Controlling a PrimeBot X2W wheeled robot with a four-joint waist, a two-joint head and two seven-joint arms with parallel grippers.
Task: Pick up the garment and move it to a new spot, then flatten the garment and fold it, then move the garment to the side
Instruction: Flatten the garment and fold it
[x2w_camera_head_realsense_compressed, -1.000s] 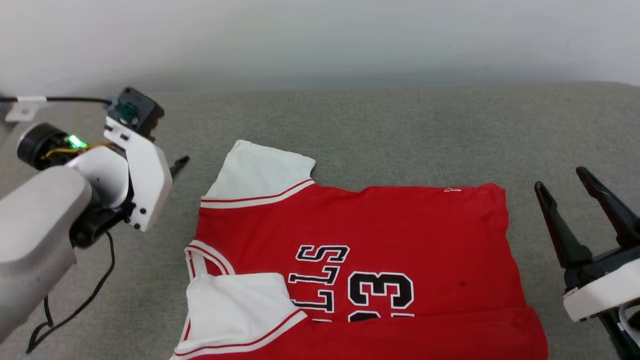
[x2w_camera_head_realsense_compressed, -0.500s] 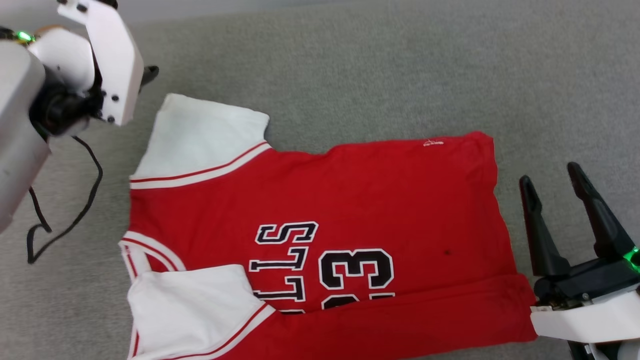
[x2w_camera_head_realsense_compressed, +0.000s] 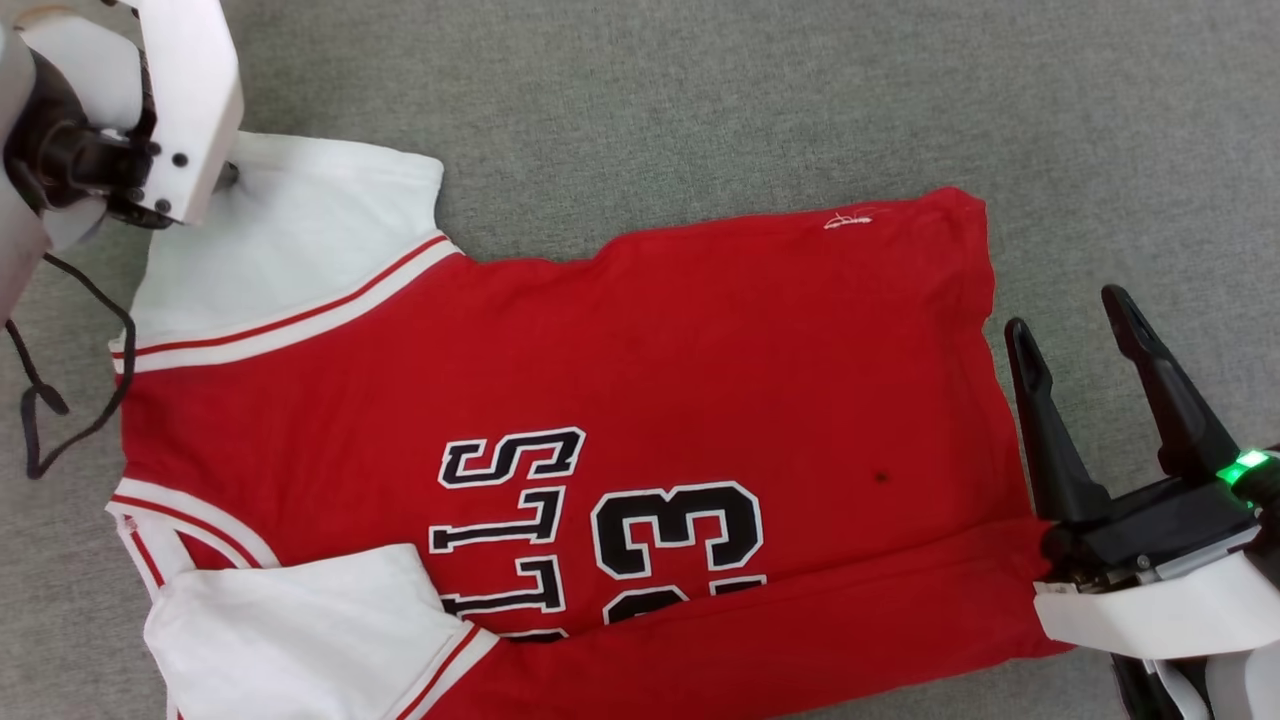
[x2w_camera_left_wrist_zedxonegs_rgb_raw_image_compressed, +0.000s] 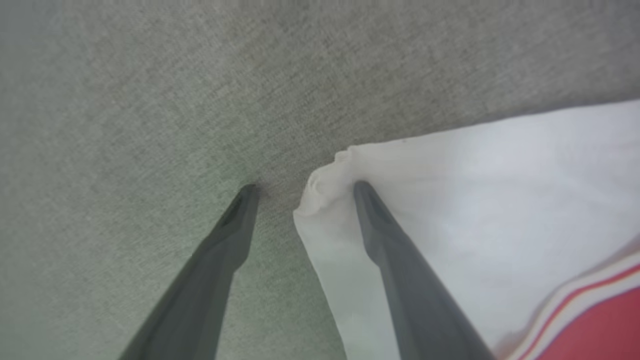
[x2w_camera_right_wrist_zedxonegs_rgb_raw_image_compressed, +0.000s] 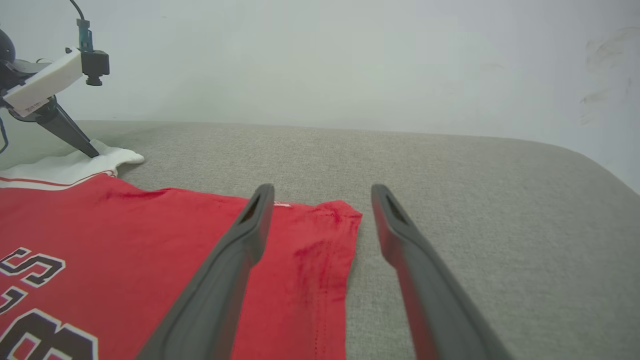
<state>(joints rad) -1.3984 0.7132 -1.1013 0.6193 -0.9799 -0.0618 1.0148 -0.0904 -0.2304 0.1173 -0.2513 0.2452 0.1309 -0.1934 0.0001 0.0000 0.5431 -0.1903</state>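
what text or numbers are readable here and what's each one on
"LLS": black white-edged letters on the garment chest, sideways; the start is hidden under the folded white sleeve.
"3": number beside the letters; a second digit is half covered by the folded red edge.
Small white mark near the hem: too small to read.

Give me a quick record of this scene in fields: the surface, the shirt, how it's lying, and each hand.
surface: grey fabric
garment: red jersey, white sleeves, front up
folds: near sleeve and near long edge folded over the front
left hand: open, straddling the far sleeve corner
right hand: open, near the hem, holding nothing
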